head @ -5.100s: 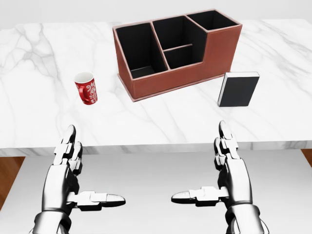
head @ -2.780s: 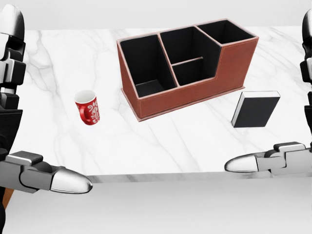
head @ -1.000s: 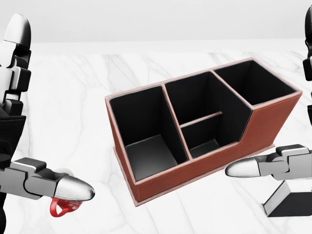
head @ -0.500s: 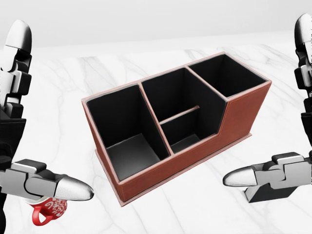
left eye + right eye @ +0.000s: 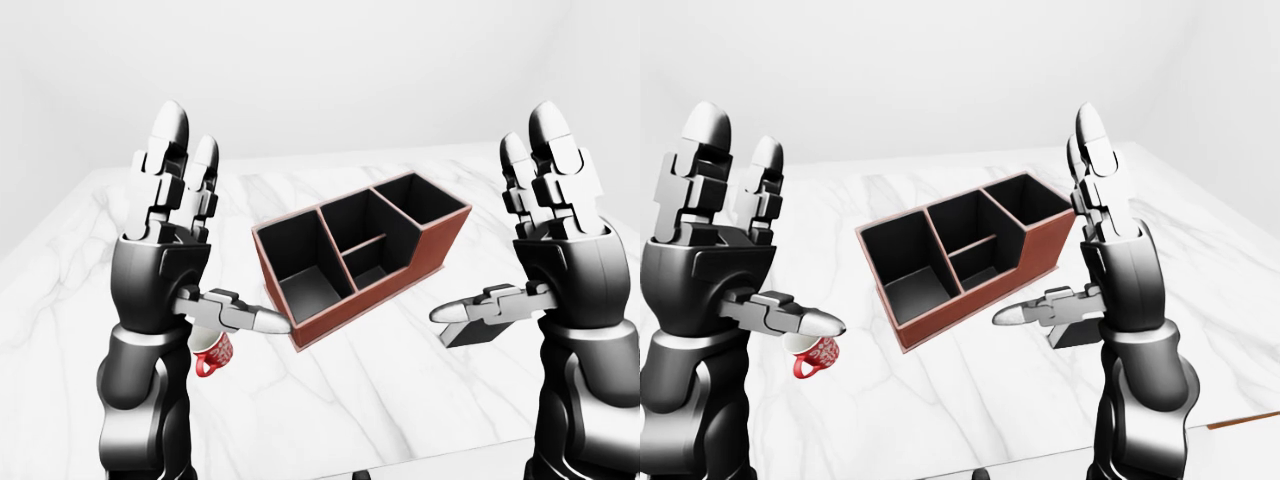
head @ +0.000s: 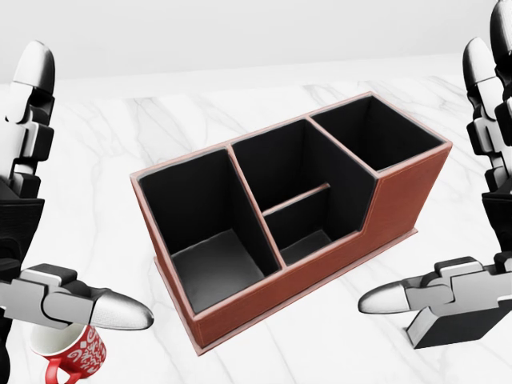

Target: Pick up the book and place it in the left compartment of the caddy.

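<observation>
Book stands upright on the marble table, dark cover facing front, pale page edge toward head view's left. It sits just under and beyond the right hand, thumb crossing over it, so mostly hidden; long axis can't be told for sure, looks to run roughly left-right w/ a slight tilt. Right hand is spread wide, fingers up, gripping nothing; no contact w/ book visible.

Caddy is to the left of that hand, near the book but apart, long axis running diagonal, lower-left to upper-right. Its left compartment is the far one from the right hand, empty.

Left hand also spread, holding nothing, well away from book; red mug sits just below its thumb. Judgement: right hand is clearly the nearer, must drop and turn palm down.
</observation>
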You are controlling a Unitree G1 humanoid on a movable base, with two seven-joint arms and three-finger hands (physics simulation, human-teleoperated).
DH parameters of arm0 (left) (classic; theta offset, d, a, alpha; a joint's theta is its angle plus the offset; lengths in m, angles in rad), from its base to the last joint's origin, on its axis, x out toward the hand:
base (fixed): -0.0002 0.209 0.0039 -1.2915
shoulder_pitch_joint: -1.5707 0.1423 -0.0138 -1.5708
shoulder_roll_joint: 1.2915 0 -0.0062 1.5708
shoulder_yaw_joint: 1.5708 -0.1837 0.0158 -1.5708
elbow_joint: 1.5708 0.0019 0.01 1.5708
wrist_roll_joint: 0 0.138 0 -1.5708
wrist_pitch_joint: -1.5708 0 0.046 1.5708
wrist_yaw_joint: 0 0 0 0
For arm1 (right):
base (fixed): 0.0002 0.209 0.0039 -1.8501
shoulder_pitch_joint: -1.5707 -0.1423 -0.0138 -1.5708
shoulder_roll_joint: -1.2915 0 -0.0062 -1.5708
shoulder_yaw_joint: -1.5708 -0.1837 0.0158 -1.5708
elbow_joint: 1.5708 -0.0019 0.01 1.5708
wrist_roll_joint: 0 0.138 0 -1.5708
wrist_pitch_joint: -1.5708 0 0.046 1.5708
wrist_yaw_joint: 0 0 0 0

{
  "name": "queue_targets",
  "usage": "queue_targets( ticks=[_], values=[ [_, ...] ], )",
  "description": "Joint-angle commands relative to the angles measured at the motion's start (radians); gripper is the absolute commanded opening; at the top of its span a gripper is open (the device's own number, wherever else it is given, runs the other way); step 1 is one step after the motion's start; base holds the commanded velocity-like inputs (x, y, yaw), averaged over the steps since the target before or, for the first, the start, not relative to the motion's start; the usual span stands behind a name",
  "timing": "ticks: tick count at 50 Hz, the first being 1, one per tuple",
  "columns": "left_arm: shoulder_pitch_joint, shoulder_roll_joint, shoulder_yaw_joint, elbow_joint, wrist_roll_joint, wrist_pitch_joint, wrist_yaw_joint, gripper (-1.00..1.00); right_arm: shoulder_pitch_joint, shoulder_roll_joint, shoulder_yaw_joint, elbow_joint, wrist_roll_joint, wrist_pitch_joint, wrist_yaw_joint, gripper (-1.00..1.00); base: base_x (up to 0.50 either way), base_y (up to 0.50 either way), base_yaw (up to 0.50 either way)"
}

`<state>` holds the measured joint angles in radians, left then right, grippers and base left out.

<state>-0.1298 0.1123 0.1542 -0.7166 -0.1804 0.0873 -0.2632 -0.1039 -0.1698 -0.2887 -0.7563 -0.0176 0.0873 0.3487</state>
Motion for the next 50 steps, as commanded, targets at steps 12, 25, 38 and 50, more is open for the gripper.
queue_targets(
  ticks=[12,25,38,50],
  values=[
    [0.012,0.001,0.015,0.01,-0.001,0.0,-0.009,1.0,-0.054,-0.11,-0.036,0.09,-0.078,0.0,0.119,1.0,0.0,0.0,0.0],
    [0.006,0.01,0.025,0.025,-0.011,0.0,-0.008,1.0,-0.045,-0.187,-0.041,0.312,-0.428,0.0,0.349,1.0,0.0,0.0,0.0],
    [-0.005,0.011,0.011,0.06,0.01,0.0,-0.015,1.0,-0.015,-0.23,-0.144,0.369,-0.509,0.0,0.349,1.0,0.0,0.0,0.0],
    [-0.004,0.008,0.009,0.062,0.018,0.0,-0.017,1.0,0.0,-0.282,-0.179,0.556,-0.605,0.0,0.349,1.0,0.0,0.0,0.0]
  ],
)
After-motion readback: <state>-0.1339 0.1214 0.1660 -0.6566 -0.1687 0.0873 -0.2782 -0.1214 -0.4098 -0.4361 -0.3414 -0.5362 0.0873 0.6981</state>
